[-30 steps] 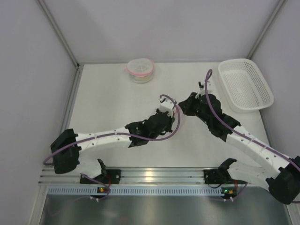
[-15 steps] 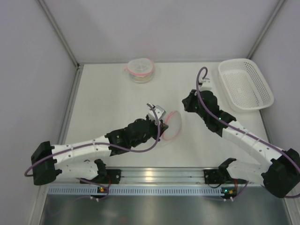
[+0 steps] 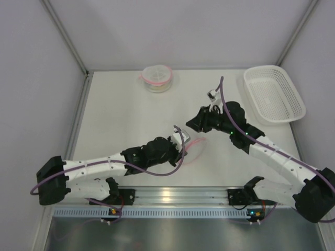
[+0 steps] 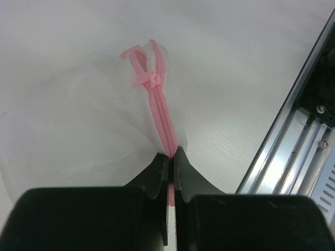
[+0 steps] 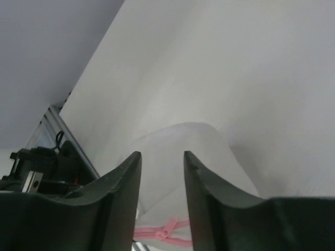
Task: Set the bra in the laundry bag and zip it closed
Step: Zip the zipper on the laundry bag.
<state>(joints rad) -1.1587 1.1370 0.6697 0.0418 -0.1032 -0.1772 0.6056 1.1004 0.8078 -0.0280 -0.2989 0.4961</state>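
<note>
The laundry bag [image 3: 192,147] sits on the bench [image 3: 131,115], about mid-way along the near edge; white mesh, can't tell if the bra's inside. Pink zipper [image 4: 163,112] runs straight out from the left gripper [image 4: 171,157], which is clamped on the tape end. The slider [image 4: 149,79] is at the far end of that run, teeth look joined all the way. Right gripper [image 5: 162,157] is unclenched, holding nothing, just beyond the bag's far side, aimed nearly level past it with the slider below its fingers. So zip axis runs left gripper to right gripper, right arm nearer the slider; any remaining pull looks like its job, left anchoring.
</note>
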